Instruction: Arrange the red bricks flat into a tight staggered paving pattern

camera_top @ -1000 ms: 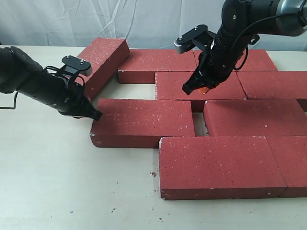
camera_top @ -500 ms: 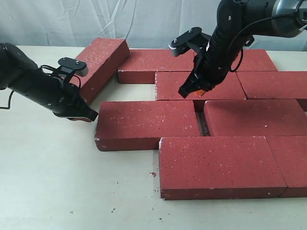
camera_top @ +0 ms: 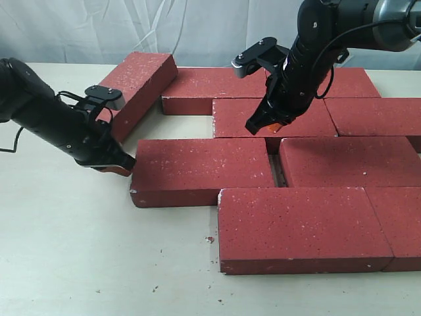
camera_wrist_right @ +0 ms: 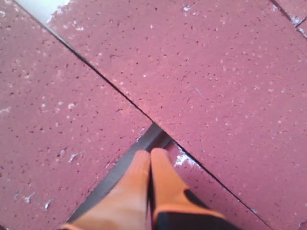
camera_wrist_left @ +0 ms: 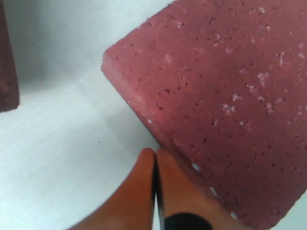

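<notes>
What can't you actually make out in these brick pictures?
Exterior view: the right-edge bricks are cut off by the frame, so the total is uncertain.
Exterior view: the left arm hides the near end of the angled brick.
Left wrist view: the left gripper covers its meeting point with the brick, so contact is unclear.

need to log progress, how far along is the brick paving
Mostly done: the red bricks on the right lie flat in staggered rows. In hand: the shut left gripper sits against the end of the middle-row brick, a narrow gap at its other end. Left: the skewed brick at far left.
</notes>
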Robot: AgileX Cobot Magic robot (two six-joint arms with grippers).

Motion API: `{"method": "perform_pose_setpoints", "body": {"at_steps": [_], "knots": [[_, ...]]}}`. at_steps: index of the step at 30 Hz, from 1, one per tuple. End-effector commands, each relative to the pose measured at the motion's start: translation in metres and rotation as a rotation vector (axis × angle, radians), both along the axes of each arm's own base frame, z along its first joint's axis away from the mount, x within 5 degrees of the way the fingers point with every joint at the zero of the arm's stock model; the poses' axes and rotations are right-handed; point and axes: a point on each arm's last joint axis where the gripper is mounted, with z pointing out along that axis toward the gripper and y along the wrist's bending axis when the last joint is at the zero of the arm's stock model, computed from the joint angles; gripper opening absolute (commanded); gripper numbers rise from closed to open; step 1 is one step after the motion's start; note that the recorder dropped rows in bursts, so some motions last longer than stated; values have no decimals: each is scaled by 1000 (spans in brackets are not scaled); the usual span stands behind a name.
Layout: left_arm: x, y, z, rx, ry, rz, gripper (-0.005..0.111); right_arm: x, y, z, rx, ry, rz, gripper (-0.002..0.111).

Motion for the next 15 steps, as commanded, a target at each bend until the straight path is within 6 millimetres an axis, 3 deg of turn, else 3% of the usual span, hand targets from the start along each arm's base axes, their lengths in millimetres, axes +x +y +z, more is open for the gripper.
{"method": "perform_pose_setpoints", "body": {"at_steps": [1,15], "knots": [[2,-4,1,-23,6,0,0,-1,-1,2,4,-13,2,-1],[-3,-31,3,-6,-29,-77,0,-1,-1,2,4,-13,2,-1]]}}
